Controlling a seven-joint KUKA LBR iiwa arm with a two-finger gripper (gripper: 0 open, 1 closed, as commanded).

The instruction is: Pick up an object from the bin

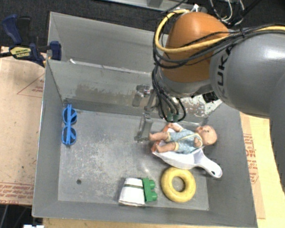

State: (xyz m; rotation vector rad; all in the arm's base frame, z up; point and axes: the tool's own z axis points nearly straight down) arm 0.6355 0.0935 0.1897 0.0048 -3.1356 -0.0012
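My gripper (141, 135) hangs low over the middle of the bin, just left of a small baby doll (185, 138) in a light blue outfit. The doll lies on its back, head to the right, with its legs close to the gripper. It rests partly on a white scoop (201, 165) whose handle points right. A yellow ring (178, 184) lies in front of the scoop.
A white and green block (139, 191) sits near the front wall. Blue toy sunglasses (68, 125) lie by the left wall. The arm, with its orange cover and cables, overhangs the bin's back right.
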